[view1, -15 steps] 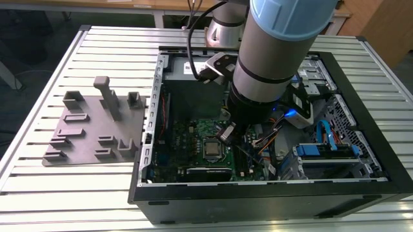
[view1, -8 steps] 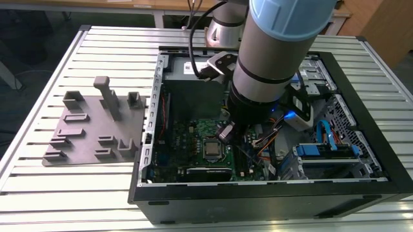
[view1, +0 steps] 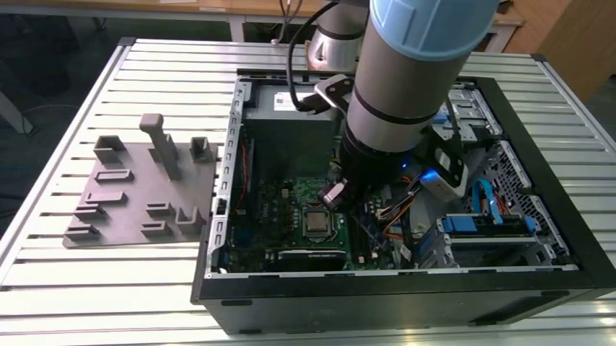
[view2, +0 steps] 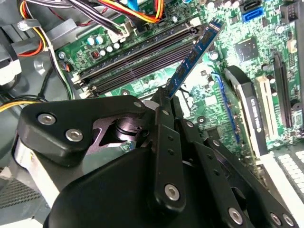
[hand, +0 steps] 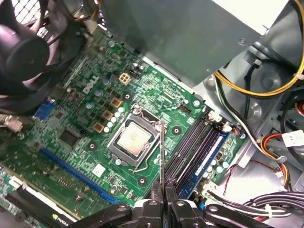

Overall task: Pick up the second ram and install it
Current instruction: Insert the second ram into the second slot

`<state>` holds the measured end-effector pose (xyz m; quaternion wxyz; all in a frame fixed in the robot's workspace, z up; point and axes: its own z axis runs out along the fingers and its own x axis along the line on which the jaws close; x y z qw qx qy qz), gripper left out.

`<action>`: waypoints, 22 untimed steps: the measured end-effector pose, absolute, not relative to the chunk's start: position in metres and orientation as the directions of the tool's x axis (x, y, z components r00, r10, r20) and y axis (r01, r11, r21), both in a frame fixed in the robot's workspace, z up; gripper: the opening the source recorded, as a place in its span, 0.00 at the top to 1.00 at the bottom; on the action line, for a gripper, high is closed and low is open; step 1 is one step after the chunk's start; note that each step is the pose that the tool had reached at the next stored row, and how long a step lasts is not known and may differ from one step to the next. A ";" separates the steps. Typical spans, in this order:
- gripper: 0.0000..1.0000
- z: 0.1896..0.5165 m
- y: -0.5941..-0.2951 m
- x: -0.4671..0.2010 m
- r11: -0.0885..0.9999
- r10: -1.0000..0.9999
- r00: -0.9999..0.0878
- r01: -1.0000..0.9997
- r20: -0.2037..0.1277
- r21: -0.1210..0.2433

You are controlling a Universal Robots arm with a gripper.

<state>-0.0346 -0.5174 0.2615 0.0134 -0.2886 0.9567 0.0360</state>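
The second ram (view2: 194, 54) is a thin blue board with small chips, seen edge-on in the first wrist view and with its face showing in the second. My gripper (view2: 166, 97) is shut on one end of it, and the stick juts out beyond the black fingers (hand: 152, 209). It hangs tilted above the long dark memory slots (view2: 133, 64) of the green motherboard (hand: 80, 118), apart from them. In the first wrist view another blue stick (hand: 206, 159) sits in the outer slot, beside empty slots (hand: 190, 145). In the exterior view my gripper (view1: 334, 196) is low inside the open computer case (view1: 405, 281).
The processor socket (hand: 133, 137) lies close beside the slots. Cable bundles (view2: 123, 14) cross near the slots' far end. A graphics card (view2: 249, 109) and a blue drive bay (view1: 486, 223) sit inside the case. A grey fixture plate (view1: 135, 194) with blocks lies at the exterior view's left.
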 end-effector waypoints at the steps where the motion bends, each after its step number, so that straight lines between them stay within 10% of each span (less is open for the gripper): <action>1: 0.86 0.261 -0.516 -0.035 0.833 -0.548 -0.835 -0.550 -0.046 0.061; 22: 0.86 0.260 -0.503 -0.034 0.913 -0.402 -0.915 -0.404 -0.046 0.061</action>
